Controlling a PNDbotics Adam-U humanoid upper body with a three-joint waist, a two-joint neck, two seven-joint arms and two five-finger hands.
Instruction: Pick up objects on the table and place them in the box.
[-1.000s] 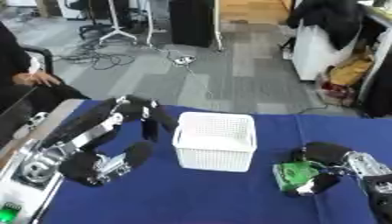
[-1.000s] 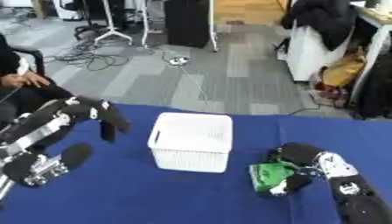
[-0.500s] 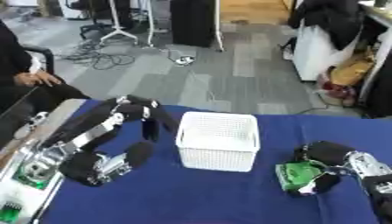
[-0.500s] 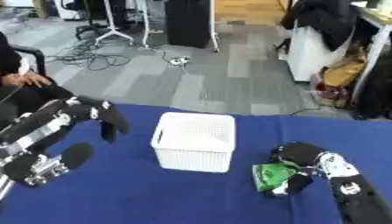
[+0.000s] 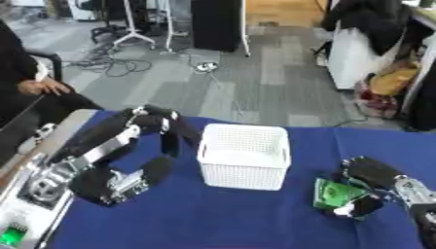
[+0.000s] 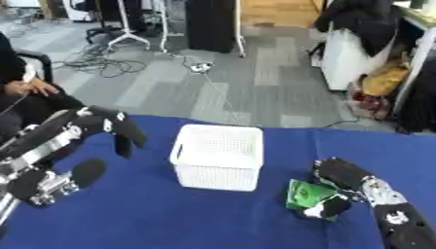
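A white lattice box stands in the middle of the blue table. To its right lies a green packet with my right hand curled over it, fingers and thumb closing round its right side. My left hand hangs at the left of the box, well above the table, its fingers bent down and holding nothing. The packet's far edge is hidden by my right hand.
My left forearm stretches across the table's left part. A grey part of that arm with a small green piece shows at the table's left edge. A person sits beyond the far left corner. Past the table lie floor cables and bags.
The view has shifted slightly. My right hand has closed a little more round the green packet. The left arm stays about where it was.
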